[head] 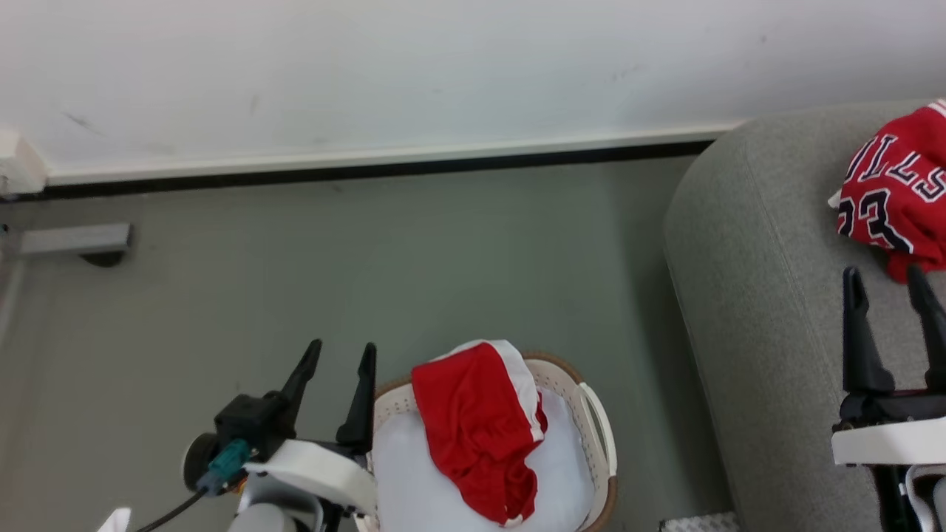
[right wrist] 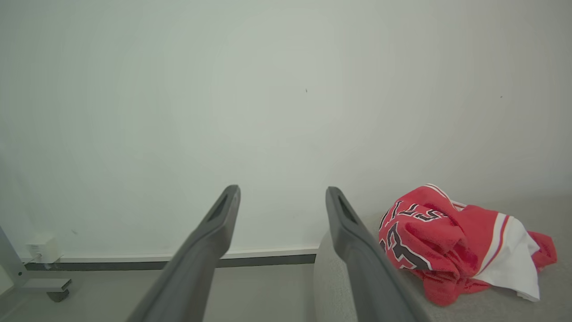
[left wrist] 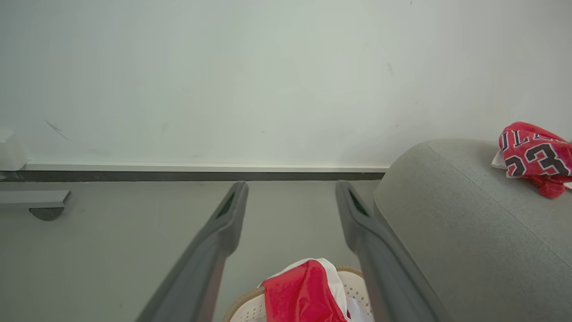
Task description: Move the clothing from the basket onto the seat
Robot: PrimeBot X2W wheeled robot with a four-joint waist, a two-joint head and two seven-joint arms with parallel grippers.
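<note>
Jersey (head: pixel 898 192): red, crumpled, black white-edged "23" legible; lettering folded, only partly readable. Lies on grey seat (head: pixel 754 310). Garments: two. Second is red shorts (head: pixel 477 425), white side trim, draped across white pad (head: pixel 414 473) and far rim of basket (head: pixel 600 436). One basket: cream, perforated, brown rim. Left gripper (head: pixel 343 346) just beside basket, right gripper (head: pixel 885 271) over seat near jersey; both spread wide, holding nothing.

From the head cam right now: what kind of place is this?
Likely a domestic-style room, maybe staged: grey upholstered seat by a plain white wall, laundry basket on the floor, red shorts in it, red jersey on the seat.
</note>
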